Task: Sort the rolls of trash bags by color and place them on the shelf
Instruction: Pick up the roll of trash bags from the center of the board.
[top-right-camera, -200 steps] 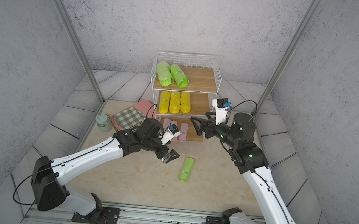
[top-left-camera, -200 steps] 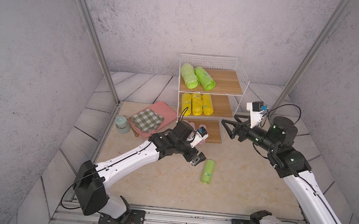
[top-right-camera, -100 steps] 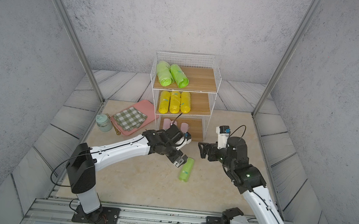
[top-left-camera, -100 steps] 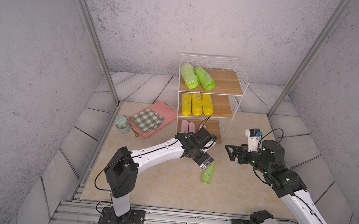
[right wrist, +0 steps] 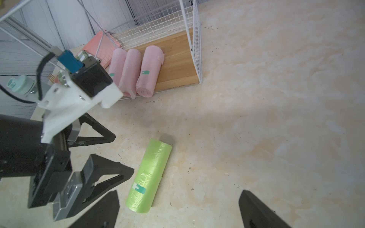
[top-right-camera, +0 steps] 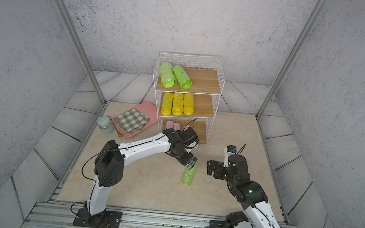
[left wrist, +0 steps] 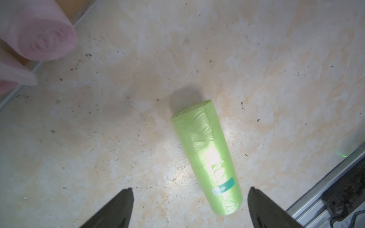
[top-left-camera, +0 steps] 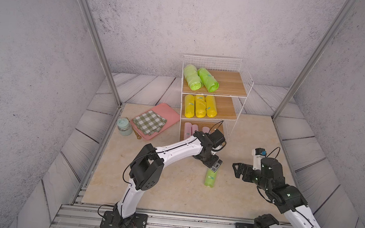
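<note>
We log the left gripper [left wrist: 190,189] spread wide, empty, close to one green roll [left wrist: 207,154] lying on the table [left wrist: 79,138], the right gripper [right wrist: 179,191] likewise spread nearby, and the shelf [top-left-camera: 245,84] bearing two green rolls [top-left-camera: 207,80] on top, three yellow rolls [top-left-camera: 200,106] in the middle and three pink rolls [right wrist: 130,69] at the bottom.

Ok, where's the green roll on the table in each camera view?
Top view: green roll mid-picture, at the left gripper.
Top view: green roll, same place.
Left wrist: green roll ahead of the open jaws.
Right wrist: green roll beside the left gripper.
Shared landmark: the pink rolls.
</note>
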Tool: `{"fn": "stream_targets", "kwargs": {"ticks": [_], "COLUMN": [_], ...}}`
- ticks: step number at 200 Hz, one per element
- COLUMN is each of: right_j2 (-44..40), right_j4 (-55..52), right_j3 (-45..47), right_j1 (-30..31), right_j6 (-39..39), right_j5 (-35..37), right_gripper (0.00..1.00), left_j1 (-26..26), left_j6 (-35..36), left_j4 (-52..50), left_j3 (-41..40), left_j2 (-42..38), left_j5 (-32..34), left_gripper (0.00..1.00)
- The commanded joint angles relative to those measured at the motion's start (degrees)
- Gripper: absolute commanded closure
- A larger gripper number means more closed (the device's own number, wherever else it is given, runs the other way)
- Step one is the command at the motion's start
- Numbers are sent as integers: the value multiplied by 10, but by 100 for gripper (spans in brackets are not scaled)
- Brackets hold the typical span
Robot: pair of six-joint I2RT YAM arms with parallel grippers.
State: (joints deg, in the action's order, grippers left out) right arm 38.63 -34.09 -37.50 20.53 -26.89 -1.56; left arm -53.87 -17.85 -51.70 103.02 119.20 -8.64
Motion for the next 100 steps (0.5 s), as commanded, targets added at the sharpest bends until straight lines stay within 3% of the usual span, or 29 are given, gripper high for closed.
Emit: {"fn": "stream_targets", "kwargs": {"ticks": [1,100], "right_j2": [-12,-40], "right_j4": [-17,-22], "right_j3": [11,78], "right_j1": [-1,-4], "right_j6": [-22,-66], "right_j5": [22,9], "right_gripper": [1,1], "left_j1": [-5,-9], "left_j6": [-43,-51], "left_j4": [-39,-112], "left_j3": [27,158], "left_j2": [23,139], "left_j5": [0,-7], "left_gripper": [5,12]}}
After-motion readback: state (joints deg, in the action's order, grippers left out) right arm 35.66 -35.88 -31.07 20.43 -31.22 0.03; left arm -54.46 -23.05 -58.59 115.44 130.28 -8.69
